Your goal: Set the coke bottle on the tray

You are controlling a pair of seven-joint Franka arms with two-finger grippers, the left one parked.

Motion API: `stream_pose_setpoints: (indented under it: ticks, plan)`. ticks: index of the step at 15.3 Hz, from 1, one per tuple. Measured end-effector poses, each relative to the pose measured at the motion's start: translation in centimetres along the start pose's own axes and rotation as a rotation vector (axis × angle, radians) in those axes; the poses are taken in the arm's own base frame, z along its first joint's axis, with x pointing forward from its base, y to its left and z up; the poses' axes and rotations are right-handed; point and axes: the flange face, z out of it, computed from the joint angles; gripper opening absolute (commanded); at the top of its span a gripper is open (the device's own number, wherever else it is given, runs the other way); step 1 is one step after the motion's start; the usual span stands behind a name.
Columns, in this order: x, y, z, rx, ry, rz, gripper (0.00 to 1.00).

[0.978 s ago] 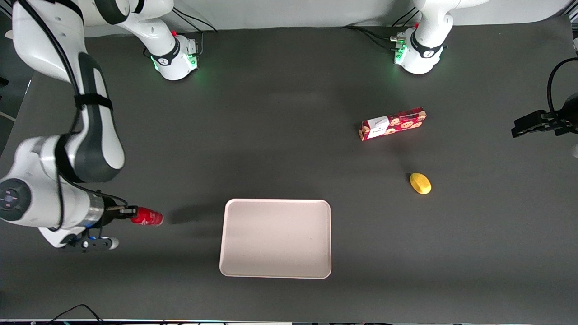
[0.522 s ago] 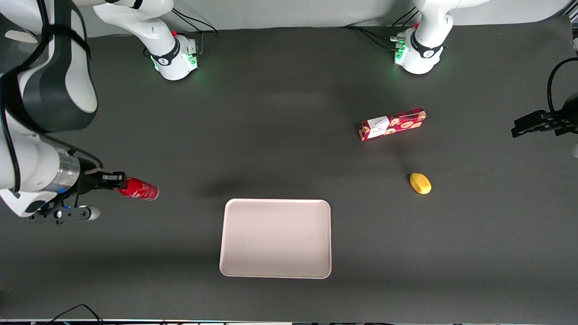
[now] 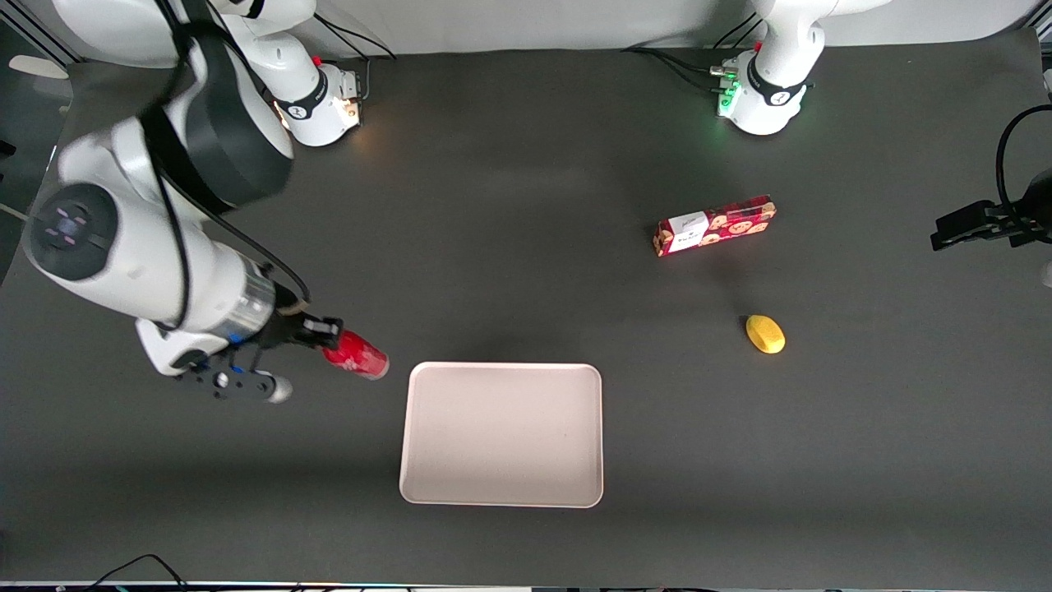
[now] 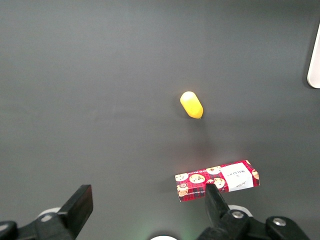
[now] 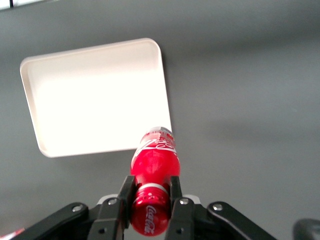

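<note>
**Coke bottle held clear of tray**

The coke bottle point(image 3: 355, 354) is gripped at its neck end by the hand point(image 3: 319, 332), fingers point(image 5: 174, 192) clamped on both sides. It is carried above the surface point(image 3: 509, 205), just beside the tray point(image 3: 501, 493).

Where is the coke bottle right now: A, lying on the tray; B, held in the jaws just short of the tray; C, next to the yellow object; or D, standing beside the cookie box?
B: the gripper is shut on the coke bottle, which is carried near the tray but not yet over it.
</note>
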Motion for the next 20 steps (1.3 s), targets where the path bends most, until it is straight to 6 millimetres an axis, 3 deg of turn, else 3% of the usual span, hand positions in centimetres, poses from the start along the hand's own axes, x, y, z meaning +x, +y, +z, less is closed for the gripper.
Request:
stream_pose_setpoints:
  ticks: [4,7,8,9,10,14,17,18,20]
  plan:
    - [4.0,-1.5,10.3,0.029,0.028,0.097,0.0]
    - [5.1,-1.9,17.1,0.017,0.001,0.137,0.0]
    - [5.1,-2.0,18.3,0.009,-0.009,0.147,0.05]
    - [5.0,-2.3,19.1,0.003,-0.015,0.15,0.39]
    - [4.9,-2.5,19.3,0.001,-0.016,0.151,0.99]
    - [5.0,-2.9,18.3,0.01,0.003,0.149,1.0]
    - [5.1,-2.5,16.0,-0.005,0.008,0.148,1.0]
    - [4.8,-2.3,14.2,-0.012,0.003,0.142,1.0]
    - [3.5,-1.3,8.5,-0.033,-0.011,0.083,1.0]
